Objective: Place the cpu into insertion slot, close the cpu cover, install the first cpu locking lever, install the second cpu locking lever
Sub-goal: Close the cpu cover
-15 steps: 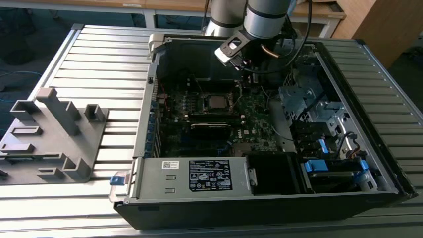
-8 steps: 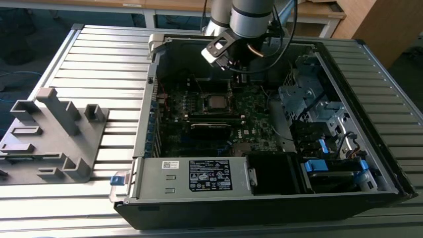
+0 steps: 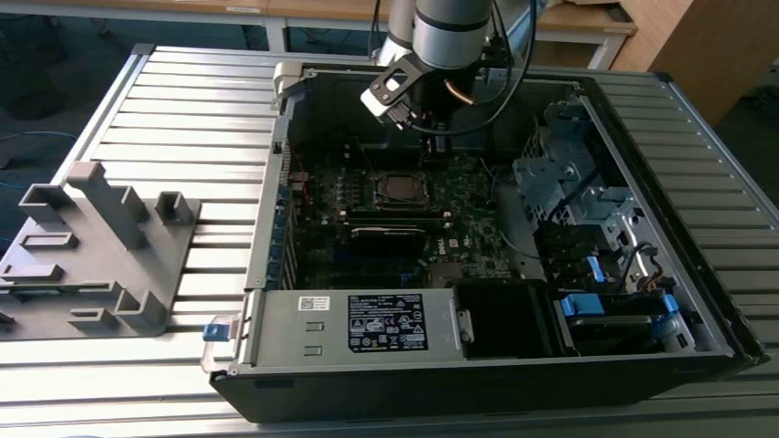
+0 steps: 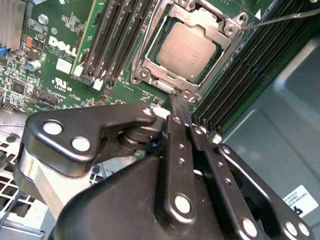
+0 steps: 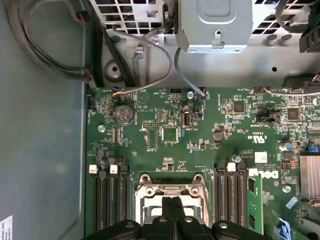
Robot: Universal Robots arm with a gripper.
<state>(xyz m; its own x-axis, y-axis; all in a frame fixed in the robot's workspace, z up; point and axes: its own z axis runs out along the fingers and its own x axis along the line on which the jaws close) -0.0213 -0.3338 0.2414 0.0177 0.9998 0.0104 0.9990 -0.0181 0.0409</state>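
Already seated, the cpu (image 4: 187,50) lies flat in the slot (image 4: 141,76) on the green board (image 5: 170,135). Its dull metal top shows through the cut-out of the cover (image 4: 220,22), which appears to be folded down over it. The gripper (image 4: 178,102) hangs just short of the socket, jaws pressed together and pinching nothing. In both wrist views the fingers point straight at the socket's near edge, so the cpu sits dead ahead of the tips, close but apart. A thin wire lever (image 4: 280,17) runs out from one socket corner, away from the socket and across the memory slots; it looks unlatched, though that is a judgement. In the exterior view the arm stands over the open case (image 3: 633,228), beyond the socket.
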